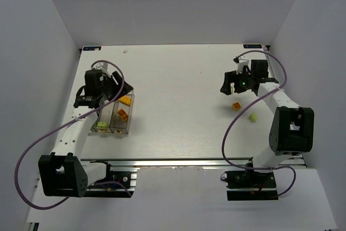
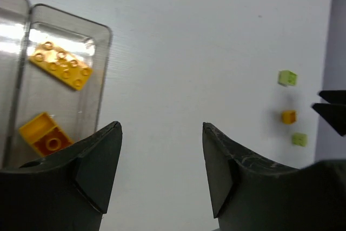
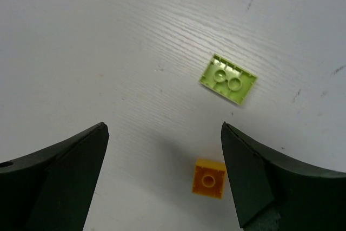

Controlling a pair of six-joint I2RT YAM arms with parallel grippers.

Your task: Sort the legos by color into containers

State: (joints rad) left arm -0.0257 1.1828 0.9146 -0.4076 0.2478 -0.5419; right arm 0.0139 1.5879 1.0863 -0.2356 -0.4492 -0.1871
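Clear plastic containers (image 1: 131, 113) stand joined in a row on the white table (image 1: 178, 133) at the left, partly under the left gripper (image 2: 160, 133). Only the overhead view shows a pale green lego (image 1: 100, 125) in the leftmost bin. The left wrist view gives the rightmost bin up close, holding a flat orange plate (image 2: 59, 65) and an orange block (image 2: 46, 136), and shows the left jaws spread wide with nothing between them. Well apart at the right, the overhead view shows a loose orange lego (image 1: 237, 105) and a loose pale green lego (image 1: 252, 117) just beside the right gripper (image 3: 163, 131). The left wrist view shows one more, a far pale green lego (image 2: 287, 77). In the right wrist view the right jaws are spread and empty, the loose orange lego on the table between the tips, a pale green piece (image 3: 228, 78) beyond it.
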